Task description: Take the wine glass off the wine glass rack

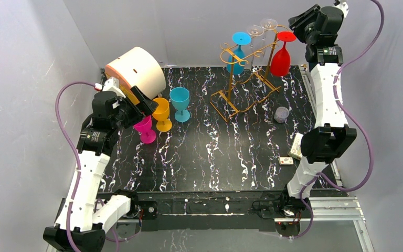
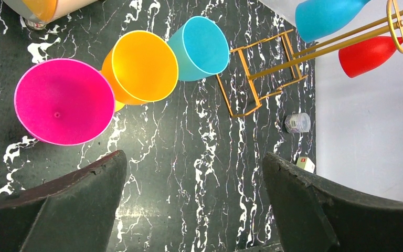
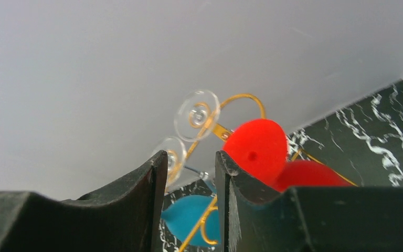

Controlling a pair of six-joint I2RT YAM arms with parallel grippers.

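A black table veined with white (image 1: pixel 215 157) sits inside plain grey walls, with two white robot arms bolted at its near edge.

Every position here is given from the wine glass rack (image 1: pixel 232 79), a gold wire stand towards the far side of the table. Nearest the viewer and right of the rack, a small box (image 1: pixel 295 148) lies partly hidden behind the right arm. A small clear jar (image 1: pixel 281 114) stands just beyond it, near the rack's base.

Well to the left of the rack, the left gripper (image 2: pixel 194 157) hangs above the table with its fingers spread wide and nothing in them, out of the working area. Under it, three glasses stand upright in a cluster: pink (image 1: pixel 146 128), orange (image 1: pixel 161 113) and teal (image 1: pixel 180 100). A pale cylinder (image 1: pixel 136 71) lies behind them.

Four glasses hang upside down from the rack's curled hooks, caught by their feet: a blue one (image 1: pixel 241 38), two clear ones (image 1: pixel 268 23) and a red wine glass (image 1: pixel 280 60) at the right end.

The right gripper (image 3: pixel 190 157) is raised to hook height just right of the red glass. Its fingers are a narrow gap apart and hold nothing. It appears lined up to take that glass, which has to slide out of its hook.
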